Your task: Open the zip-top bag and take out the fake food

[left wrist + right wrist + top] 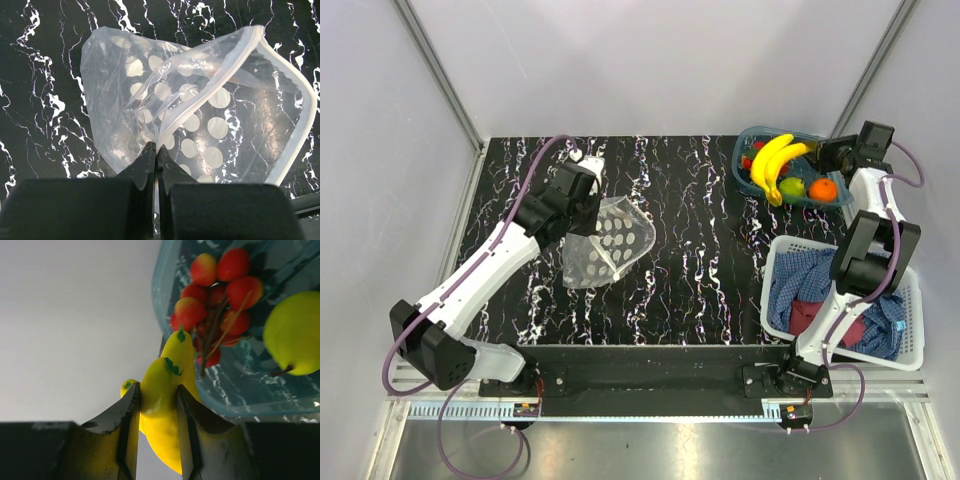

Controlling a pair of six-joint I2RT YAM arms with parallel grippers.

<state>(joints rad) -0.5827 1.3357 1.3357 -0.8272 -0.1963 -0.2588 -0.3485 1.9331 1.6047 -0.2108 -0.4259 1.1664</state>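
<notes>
Top external view gives you the left tool (588, 200) pinched shut on the zip strip of the zip-top bag (610, 240), its mouth gaping over the table's (700, 260) left-middle. At far right, your right tool (820, 153) grips the yellow banana (770, 165) at the teal tray's (744, 150) edge, with berry cluster (220, 290), green fruit (792, 187) and orange (824, 189) inside.

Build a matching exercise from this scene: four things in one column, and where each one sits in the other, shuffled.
1. zip-top bag
2. banana
3. orange
4. cloths

A. inside the white basket
B. gripped by the right tool
C. loose in the teal tray, no tool on it
D. pinched by the left tool

Pairs: 1-D, 2-B, 3-C, 4-A
</notes>
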